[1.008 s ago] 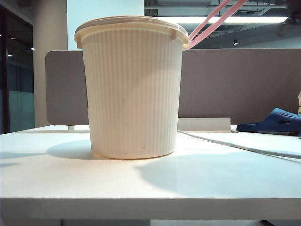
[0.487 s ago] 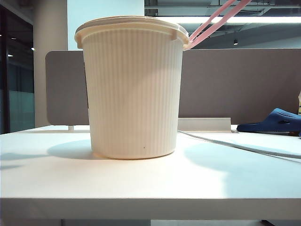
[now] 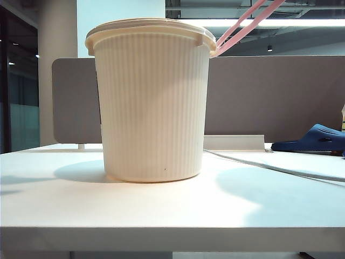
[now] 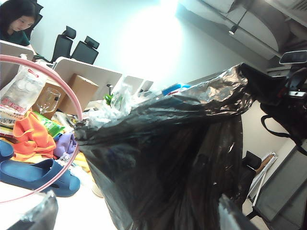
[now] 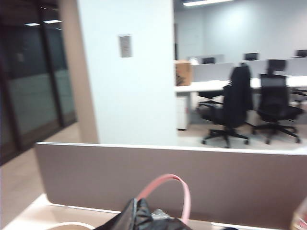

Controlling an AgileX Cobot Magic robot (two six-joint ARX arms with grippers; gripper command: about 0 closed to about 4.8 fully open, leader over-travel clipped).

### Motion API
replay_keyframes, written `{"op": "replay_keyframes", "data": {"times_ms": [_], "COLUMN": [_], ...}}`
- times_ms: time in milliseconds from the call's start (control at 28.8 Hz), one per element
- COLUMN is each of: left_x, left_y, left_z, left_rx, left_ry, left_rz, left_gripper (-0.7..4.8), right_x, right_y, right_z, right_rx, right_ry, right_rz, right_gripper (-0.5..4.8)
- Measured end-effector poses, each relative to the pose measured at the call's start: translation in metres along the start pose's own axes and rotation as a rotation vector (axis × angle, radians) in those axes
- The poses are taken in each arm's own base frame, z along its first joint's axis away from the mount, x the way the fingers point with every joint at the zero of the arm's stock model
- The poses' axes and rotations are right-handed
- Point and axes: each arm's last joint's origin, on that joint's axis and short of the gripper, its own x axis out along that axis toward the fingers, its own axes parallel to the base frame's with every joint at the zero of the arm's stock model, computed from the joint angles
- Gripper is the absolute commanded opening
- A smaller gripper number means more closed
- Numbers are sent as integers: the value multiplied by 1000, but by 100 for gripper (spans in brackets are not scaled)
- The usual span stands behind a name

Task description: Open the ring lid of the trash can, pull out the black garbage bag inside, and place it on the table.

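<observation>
Bag extraction from the trash can

Keep the right gripper clamped on the black garbage bag; place it on the table. Left gripper stands wide open, empty.

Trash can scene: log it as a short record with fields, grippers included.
trash can: upright on the table
ring lid: flipped up, pink hoop angled above the rim
black garbage bag: lifted, stretched upward
left gripper: open, beside the bag
right gripper: shut on the bag's top, only its tip area visible
blue slipper: on the table, far right
</observation>
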Motion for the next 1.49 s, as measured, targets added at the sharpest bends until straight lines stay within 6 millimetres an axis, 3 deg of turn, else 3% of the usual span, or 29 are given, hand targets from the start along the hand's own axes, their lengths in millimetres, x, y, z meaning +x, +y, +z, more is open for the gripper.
{"op": "replay_keyframes", "data": {"times_ms": [278, 521, 800, 1286, 1495], "left_x": [0, 0, 0, -2, -3], "left_y": [0, 0, 0, -5, -8], "left_z": [0, 0, 0, 0, 0], "left_rx": [0, -1, -1, -2, 2], "left_ry": [1, 1, 2, 8, 8], "left_rz": [0, 0, -1, -5, -8], "left_gripper": [435, 435, 435, 435, 435], "right_x": [-11, -28, -25, -23, -15], "right_y": [6, 14, 7, 5, -4], "right_z": [-1, -1, -8, -9, -17], "right_rx": [-31, -90, -55, -50, -29], "right_ry": [-19, -65, -5, 3, 49], "right_rz": [-99, -320, -400, -400, -410], "right_gripper": [-1, -1, -1, -1, -1]}}
